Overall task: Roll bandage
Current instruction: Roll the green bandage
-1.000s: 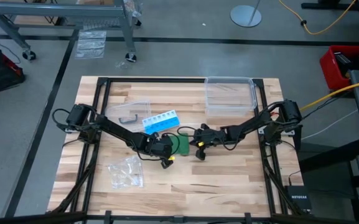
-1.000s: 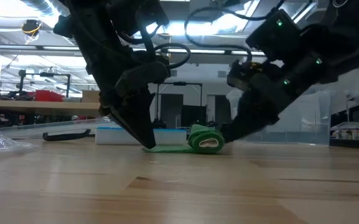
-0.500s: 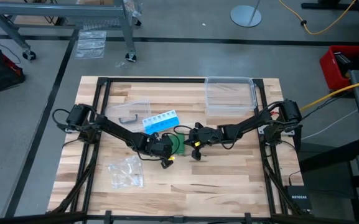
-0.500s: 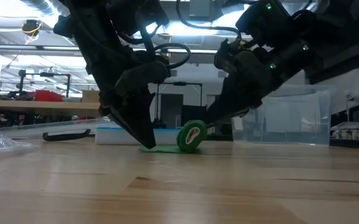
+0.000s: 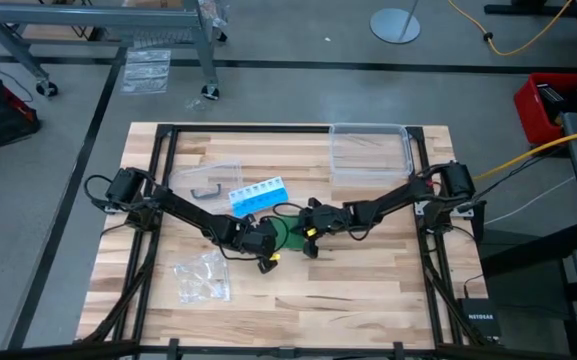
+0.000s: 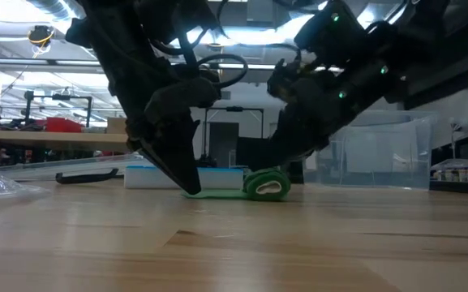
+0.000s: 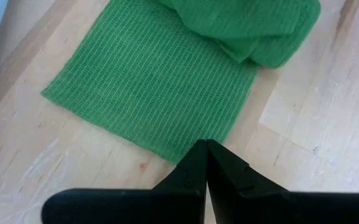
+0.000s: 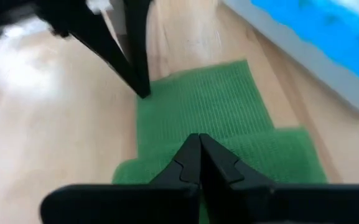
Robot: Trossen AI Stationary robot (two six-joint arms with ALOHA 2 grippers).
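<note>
The right gripper (image 6: 276,172) is pinched closed, tips resting on the rolled part of the bandage (image 6: 264,183). Just ahead of it lies the short flat tail, and on that tail's far end the left gripper (image 6: 191,188), also closed, presses its tips down. To roll well, I'd say the right one should push gently toward the left, which must keep the tail taut.

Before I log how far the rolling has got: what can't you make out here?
- High view: the bandage is mostly covered by the left gripper and right gripper.
- Low view: the roll's far end is hidden behind itself.
- Right wrist view: the roll sits under the shut fingers.
</note>
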